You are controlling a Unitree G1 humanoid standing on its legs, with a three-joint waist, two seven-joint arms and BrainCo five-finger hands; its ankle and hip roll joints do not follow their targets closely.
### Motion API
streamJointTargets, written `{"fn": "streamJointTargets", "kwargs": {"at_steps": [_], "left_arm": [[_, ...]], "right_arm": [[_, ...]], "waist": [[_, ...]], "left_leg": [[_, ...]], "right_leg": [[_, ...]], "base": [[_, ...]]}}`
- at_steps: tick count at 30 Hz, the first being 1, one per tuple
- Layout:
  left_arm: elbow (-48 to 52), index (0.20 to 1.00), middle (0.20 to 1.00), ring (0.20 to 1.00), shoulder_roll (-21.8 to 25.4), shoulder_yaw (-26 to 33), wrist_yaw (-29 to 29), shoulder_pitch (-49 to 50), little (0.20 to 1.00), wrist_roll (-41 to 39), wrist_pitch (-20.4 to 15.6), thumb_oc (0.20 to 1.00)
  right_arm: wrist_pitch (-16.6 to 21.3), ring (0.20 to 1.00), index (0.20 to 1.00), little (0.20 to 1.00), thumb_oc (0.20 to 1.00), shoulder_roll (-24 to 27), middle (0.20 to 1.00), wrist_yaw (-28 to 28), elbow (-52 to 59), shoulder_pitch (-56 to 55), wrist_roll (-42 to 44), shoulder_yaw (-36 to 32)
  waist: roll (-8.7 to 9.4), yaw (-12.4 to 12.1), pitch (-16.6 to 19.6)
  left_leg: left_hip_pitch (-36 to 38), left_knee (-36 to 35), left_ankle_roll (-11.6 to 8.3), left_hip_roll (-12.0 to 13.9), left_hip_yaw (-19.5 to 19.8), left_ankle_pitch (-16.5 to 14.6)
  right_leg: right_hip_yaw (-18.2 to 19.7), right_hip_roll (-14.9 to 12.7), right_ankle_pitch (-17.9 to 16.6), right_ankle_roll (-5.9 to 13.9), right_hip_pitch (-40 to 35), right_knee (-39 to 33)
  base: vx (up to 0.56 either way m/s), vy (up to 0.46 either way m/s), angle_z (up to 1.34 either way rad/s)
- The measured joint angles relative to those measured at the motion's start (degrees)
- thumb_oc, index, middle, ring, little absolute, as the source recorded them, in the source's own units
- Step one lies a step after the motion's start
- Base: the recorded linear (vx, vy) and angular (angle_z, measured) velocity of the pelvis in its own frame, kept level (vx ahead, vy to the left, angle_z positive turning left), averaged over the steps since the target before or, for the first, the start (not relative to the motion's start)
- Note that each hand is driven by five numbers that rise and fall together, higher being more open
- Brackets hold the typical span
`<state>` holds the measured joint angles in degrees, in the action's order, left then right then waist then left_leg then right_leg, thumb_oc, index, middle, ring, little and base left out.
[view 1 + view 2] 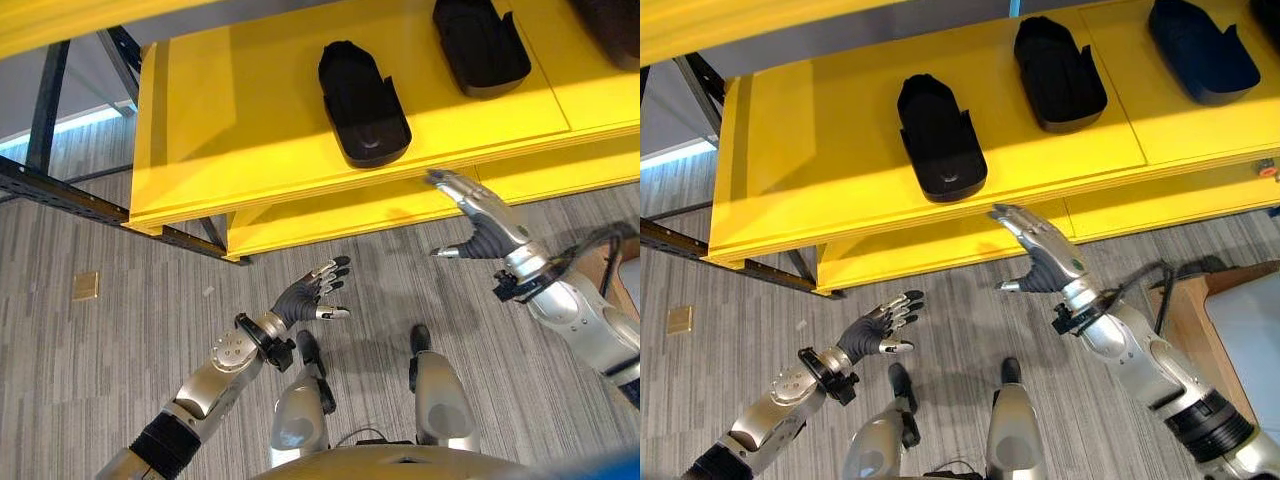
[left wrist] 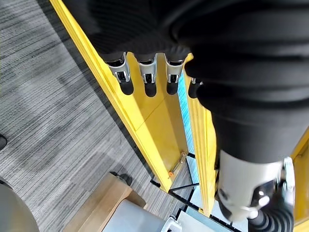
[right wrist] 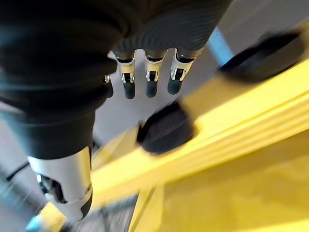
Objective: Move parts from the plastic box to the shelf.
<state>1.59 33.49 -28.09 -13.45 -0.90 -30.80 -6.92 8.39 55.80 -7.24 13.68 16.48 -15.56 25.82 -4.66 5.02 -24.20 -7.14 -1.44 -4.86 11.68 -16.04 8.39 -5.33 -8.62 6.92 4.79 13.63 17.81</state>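
Both empty and spread wide, the left robot hand and right robot hand at three o'clock below the shelf should turn back boxward for another part.

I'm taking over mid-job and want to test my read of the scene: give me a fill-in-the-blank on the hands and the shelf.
1. The black parts lie on a shelf coloured ____.
2. Both hands have their fingers ____, holding nothing.
3. The hand nearest the shelf's front edge is the ____ hand.
4. The left hand hangs over the ____.

Missing words: yellow; open; right; floor
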Motion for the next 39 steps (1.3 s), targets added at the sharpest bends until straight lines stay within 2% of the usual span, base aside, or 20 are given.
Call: {"fn": "streamJointTargets", "kwargs": {"at_steps": [5,8,14,23,33,39], "left_arm": [[-0.69,1.0,1.0,1.0,1.81,-0.53,-0.09,-0.9,1.0,0.16,1.47,1.0],[-2.6,1.0,1.0,1.0,2.81,-0.64,-0.35,-1.22,1.0,0.16,1.84,1.0],[-2.7,1.0,1.0,1.0,4.0,-0.51,-0.43,-1.16,1.0,0.16,1.77,1.0],[-2.83,1.0,1.0,1.0,3.97,-0.41,-0.81,-1.05,1.0,0.49,1.73,1.0],[-2.84,1.0,1.0,1.0,3.74,0.47,-2.54,-0.75,1.0,0.59,1.63,1.0],[-2.85,1.0,1.0,1.0,3.34,1.09,-2.8,-0.63,1.0,0.64,1.62,1.0]], "right_arm": [[0.48,1.0,1.0,1.0,1.0,4.03,1.0,7.62,-2.21,7.62,3.22,5.97],[0.58,1.0,1.0,1.0,1.0,4.36,1.0,9.09,-2.49,9.33,2.83,7.46],[0.28,1.0,1.0,1.0,1.0,4.35,1.0,8.68,-2.52,11.82,-1.83,9.05],[-1.55,1.0,1.0,1.0,1.0,4.35,1.0,6.95,-3.85,15.41,-6.67,10.41],[-7.0,1.0,1.0,1.0,1.0,4.36,1.0,5.76,-3.9,17.39,-10.67,8.94],[-8.0,1.0,1.0,1.0,1.0,5.38,1.0,6.94,-4.03,17.39,-12.81,7.61]], "waist": [[-0.1,-1.42,-2.69],[-0.01,-2.95,-4.12],[0.03,-4.24,-4.63],[-0.07,-4.59,-4.9],[-0.08,-4.47,-4.9],[-0.09,-4.47,-4.9]], "left_leg": [[-1.17,0.59,-0.08,0.07,1.05,0.05],[-1.5,0.61,-0.09,0.05,1.4,0.06],[-1.95,0.6,-0.09,-0.04,2.23,0.06],[-2.2,0.63,-0.12,-0.09,2.41,0.08],[-2.29,0.63,-0.11,-0.27,2.38,0.07],[-2.28,0.69,-0.11,-0.27,2.38,0.07]], "right_leg": [[-0.66,0.03,-0.01,-0.02,0.1,0.02],[-0.96,-0.02,-0.01,-0.02,0.2,-0.06],[-1.72,-0.15,-0.01,-0.01,-0.13,-0.49],[-1.88,-0.24,0.0,0.0,0.04,-0.37],[-1.89,-0.47,0.01,0.01,0.18,-0.35],[-1.89,-0.5,0.03,0.04,0.2,-0.24]], "base": [[-0.05,-0.061,0.08],[-0.05,-0.033,0.09],[-0.03,-0.014,0.06],[0.0,0.0,0.0],[0.0,0.002,0.0],[0.0,0.0,0.0]]}}
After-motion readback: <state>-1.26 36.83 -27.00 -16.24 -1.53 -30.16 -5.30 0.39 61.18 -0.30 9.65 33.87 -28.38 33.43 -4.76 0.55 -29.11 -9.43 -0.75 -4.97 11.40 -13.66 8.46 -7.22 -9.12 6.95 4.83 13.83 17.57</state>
